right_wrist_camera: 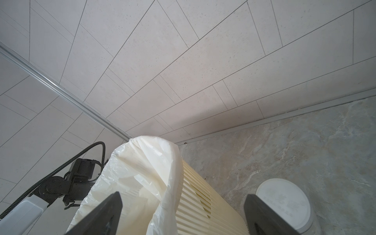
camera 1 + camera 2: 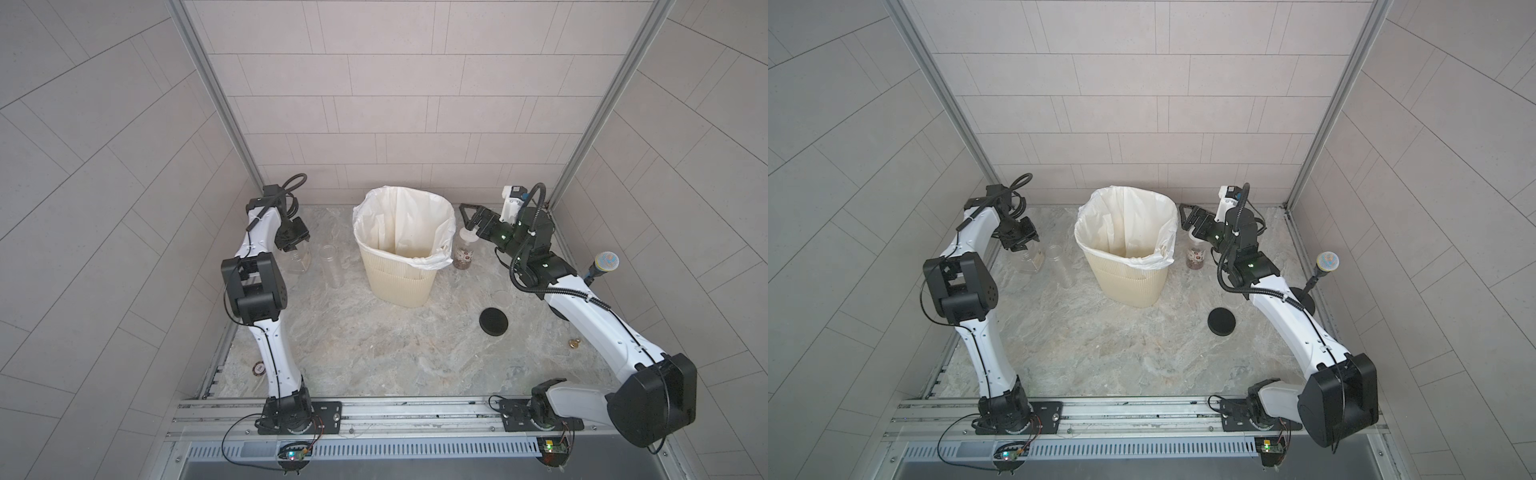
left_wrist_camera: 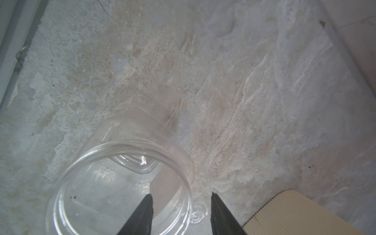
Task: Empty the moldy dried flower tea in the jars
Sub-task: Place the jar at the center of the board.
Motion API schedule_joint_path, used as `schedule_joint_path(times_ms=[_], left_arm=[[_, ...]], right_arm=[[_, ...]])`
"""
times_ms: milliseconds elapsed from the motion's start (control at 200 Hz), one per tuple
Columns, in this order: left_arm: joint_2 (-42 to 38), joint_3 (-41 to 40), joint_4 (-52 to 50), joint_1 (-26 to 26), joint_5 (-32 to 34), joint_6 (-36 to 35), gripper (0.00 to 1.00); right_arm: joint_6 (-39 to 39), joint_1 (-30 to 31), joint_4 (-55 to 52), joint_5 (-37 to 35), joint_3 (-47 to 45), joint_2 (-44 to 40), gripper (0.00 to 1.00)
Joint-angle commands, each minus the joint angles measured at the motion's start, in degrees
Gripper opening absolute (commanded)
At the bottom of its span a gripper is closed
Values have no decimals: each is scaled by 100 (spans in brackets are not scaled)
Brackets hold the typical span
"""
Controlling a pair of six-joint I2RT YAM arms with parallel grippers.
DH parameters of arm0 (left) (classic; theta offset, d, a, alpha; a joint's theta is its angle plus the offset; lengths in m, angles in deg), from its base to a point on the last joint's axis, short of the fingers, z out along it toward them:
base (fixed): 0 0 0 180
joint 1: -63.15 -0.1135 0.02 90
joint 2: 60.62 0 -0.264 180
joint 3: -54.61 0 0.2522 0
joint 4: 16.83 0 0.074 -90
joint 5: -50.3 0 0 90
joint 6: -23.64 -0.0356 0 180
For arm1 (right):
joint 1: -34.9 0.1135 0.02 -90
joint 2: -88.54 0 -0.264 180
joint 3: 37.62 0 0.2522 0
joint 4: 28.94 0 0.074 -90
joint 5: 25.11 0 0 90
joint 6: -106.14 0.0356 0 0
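Left hand (image 3: pixel 181 194) half-parted astride the empty jar (image 3: pixel 114 179) rim (lifting crooked could tip it); right hand (image 1: pixel 183 195) gapes wide, might topple the lidded jar (image 2: pixel 464 254).

Squat jar (image 3: pixel 122 183): clear, glossy, smooth-walled, looks plastic.
Tall slim jar (image 2: pixel 331 266): same clear glossy finish.
Small jar's lid (image 1: pixel 282 203): matt white plastic.
Bin (image 2: pixel 399 286): cream plastic, finely ribbed.
Liner (image 2: pixel 399 216): thin crinkled white film with a slight sheen.
Loose lid (image 2: pixel 493 321): matt black.
Tabletop (image 2: pixel 374 353): marble-patterned grey-beige, rough-looking.
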Motion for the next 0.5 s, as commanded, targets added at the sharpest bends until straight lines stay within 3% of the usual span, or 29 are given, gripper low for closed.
schedule_joint_path(times_ms=[0,245,495], left_arm=[[-141,212,-84,-11,72,11,56],[-908,8,168,-10,55,-184,68],[-2417,-1462,1125,-10,-134,-313,77]], right_arm=[[-285,-37,-245,-215,34,-146,98],[-1055,-78,-1507,-655,573,-96,100],[-1775,-154,-2691,-896,1073,149,100]])
